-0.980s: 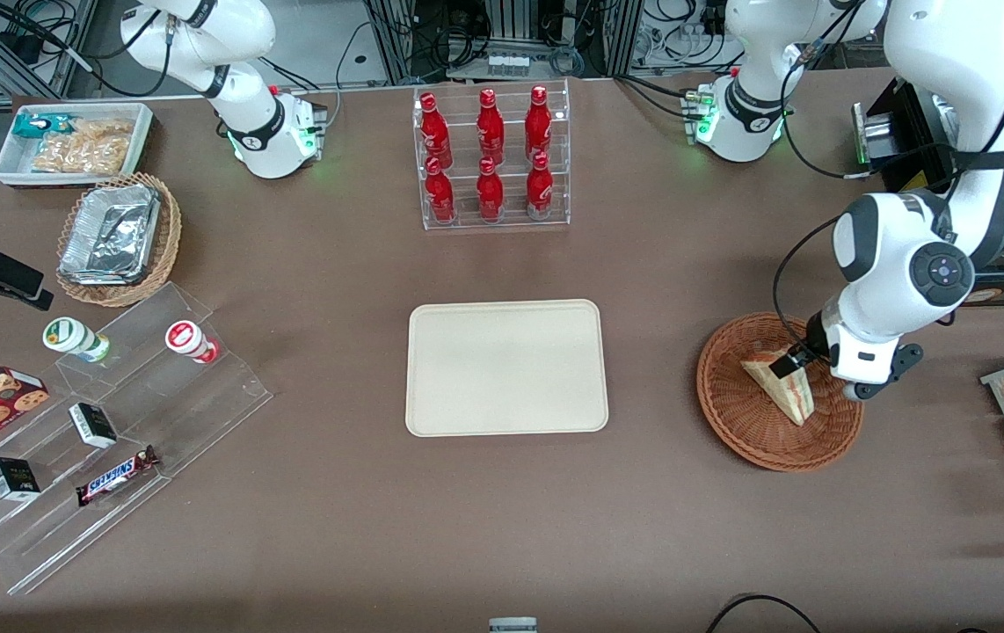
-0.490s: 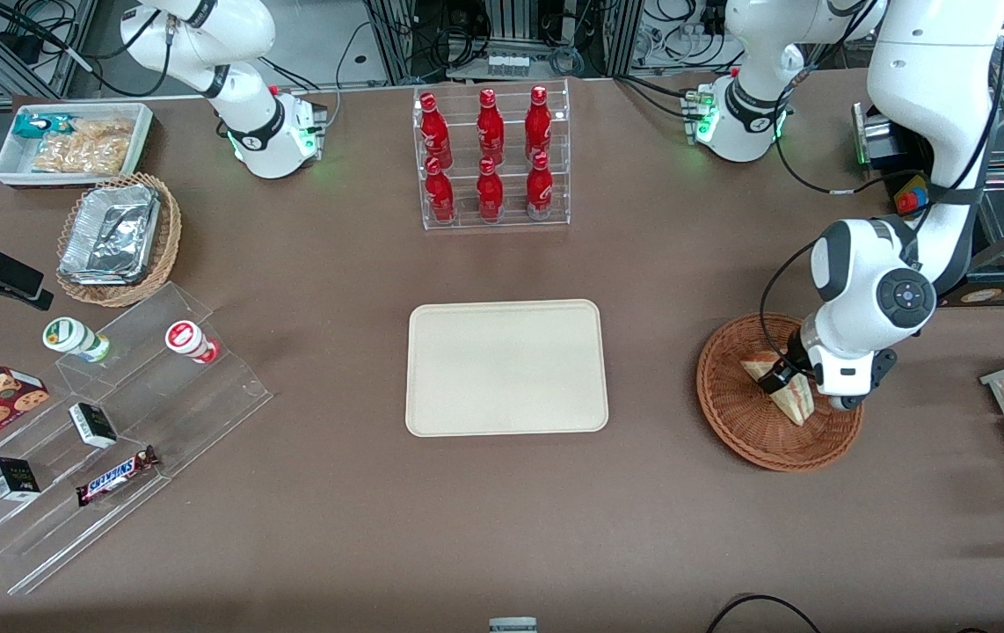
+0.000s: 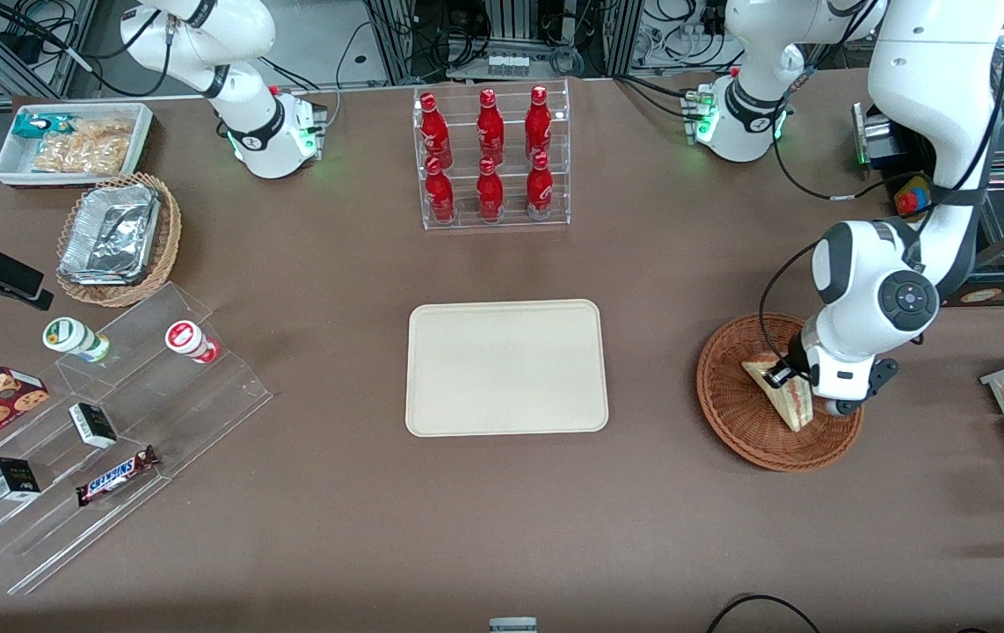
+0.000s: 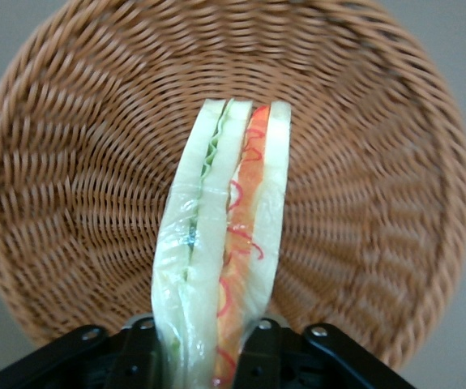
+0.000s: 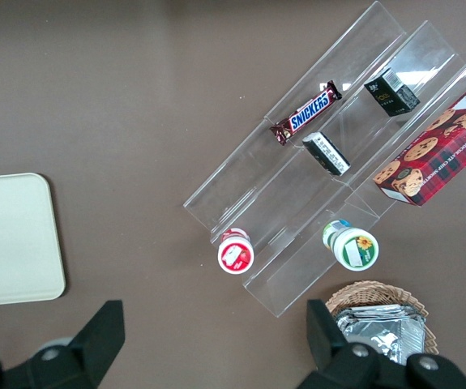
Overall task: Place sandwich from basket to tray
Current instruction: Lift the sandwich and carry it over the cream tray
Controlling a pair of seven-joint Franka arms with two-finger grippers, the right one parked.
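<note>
Gripper point(image 3: 785, 376) down in the basket point(image 3: 735, 413), toward the working arm's end of the table. Fingers point(image 4: 258, 356) pressed against both bread faces of the sandwich point(image 3: 785, 396), clamped on its end farther from the front camera. Wedge standing on edge, cut side up, pointed end reaching nearer the front camera than the gripper. Cannot tell whether its underside touches the weave or hangs just above it.

Left wrist view: filling layers plain to see, green along one slice, red-pink along the next, clear wrap over the bread; dark fingertips flanking the wedge, basket floor and rim point(image 4: 30, 186) all around. Front view: none of that detail, the arm's white wrist covering much of the grip. Only there, though: tray point(image 3: 506, 367) lying bare at mid-table, well apart from the basket, toward the parked arm's end. Tray corner point(image 5: 14, 239) also caught in the right wrist view, beside the clear stepped display point(image 5: 338, 162).

Against a second ago: wrist lower and shifted slightly toward the tray, elbow joint drawn in. Against half a second ago: hardly any change in arm pose; sandwich in much the same spot in the basket, tilt slightly altered.
</note>
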